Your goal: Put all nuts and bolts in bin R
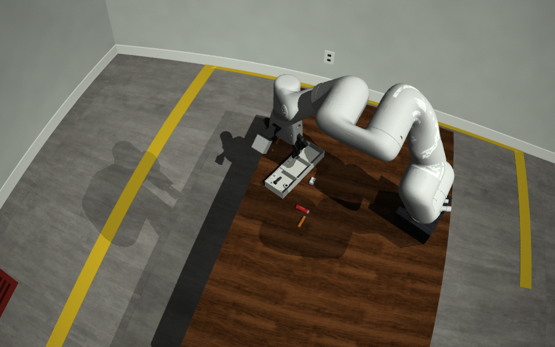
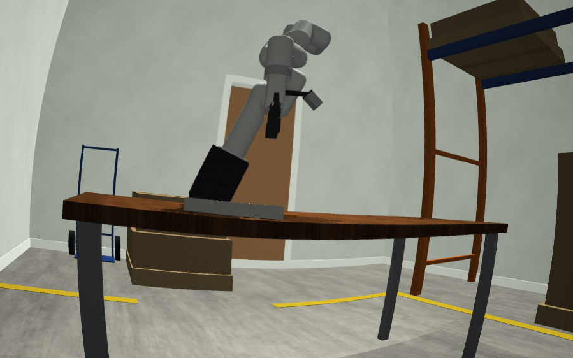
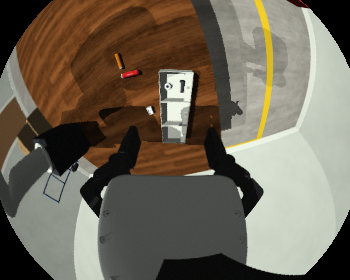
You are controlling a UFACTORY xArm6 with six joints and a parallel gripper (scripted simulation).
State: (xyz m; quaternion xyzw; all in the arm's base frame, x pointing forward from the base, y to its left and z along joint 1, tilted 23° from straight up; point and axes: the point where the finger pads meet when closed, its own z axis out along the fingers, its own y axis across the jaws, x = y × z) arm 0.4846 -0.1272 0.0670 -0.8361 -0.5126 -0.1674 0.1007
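Gripper (image 1: 299, 145) high above table (image 1: 313, 280), over the far compartment of the grey bin tray (image 1: 282, 192); fingers spread wide, nothing between them. In exterior view gripper (image 2: 272, 126) hangs well clear of tray (image 2: 232, 207), pointing down.

Tray sits near table's far left edge, long axis running diagonally, split into three compartments. Near compartment holds a dark bolt (image 1: 276, 180) and a small nut-like piece (image 1: 284, 185), apart from each other. Far compartment mostly in gripper's shadow; contents can't be told. Which compartment is marked R: lettering too small to read.

Wrist view: tray (image 3: 167, 128) lies between the two fingers in frame, well below them; dark bolt (image 3: 182, 87) and a small speck next to it visible in the end furthest from the camera.

On table outside tray:
- small white/grey piece (image 1: 312, 181) just beside tray's right wall, not touching as far as visible. Could be a nut; too small to say.
- red cylinder (image 1: 302, 209) nearer table centre.
- orange stick-like item (image 1: 301, 221) just below red one, apart from it.

Arm base (image 1: 417, 228) at table's right edge, arm folded across toward tray.
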